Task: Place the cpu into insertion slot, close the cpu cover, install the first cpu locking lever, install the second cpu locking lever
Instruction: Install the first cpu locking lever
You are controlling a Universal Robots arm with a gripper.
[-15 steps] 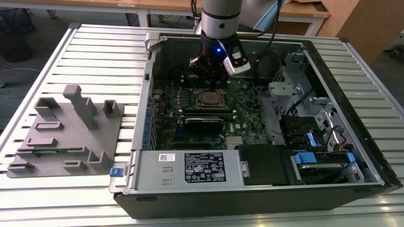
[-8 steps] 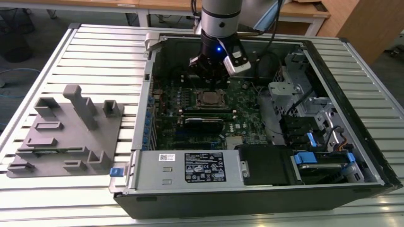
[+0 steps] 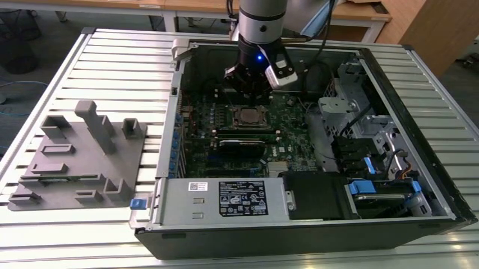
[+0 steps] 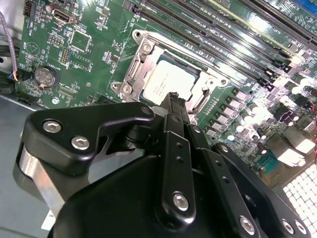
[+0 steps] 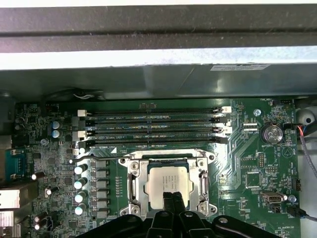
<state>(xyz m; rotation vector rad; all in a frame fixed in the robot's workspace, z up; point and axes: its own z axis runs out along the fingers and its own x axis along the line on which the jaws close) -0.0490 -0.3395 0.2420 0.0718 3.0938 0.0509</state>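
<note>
The cpu [image 5: 167, 182] lies flat in the insertion slot [image 5: 132, 166] on the green board, silver top up. The cpu cover [image 5: 171, 159], a silver frame with a square window, lies down around it. Thin metal levers run along both sides of the frame; whether they are latched I cannot tell. My gripper [image 5: 174, 199] hangs just above the chip's edge with its black fingertips together and nothing between them. In the second wrist view the gripper [image 4: 173, 99] sits over one edge of the cpu [image 4: 167, 82]. In the exterior view the gripper [image 3: 250, 100] is inside the case above the cpu [image 3: 248, 116].
Long memory slots [image 5: 153, 126] run beside the socket, and a coin battery [image 5: 272, 134] sits on the board. The case walls [image 3: 179, 112] enclose the work. A black card [image 3: 241, 144], power supply [image 3: 224, 199] and drive bays [image 3: 374, 162] lie nearby. A grey fixture [image 3: 82, 157] rests on the table.
</note>
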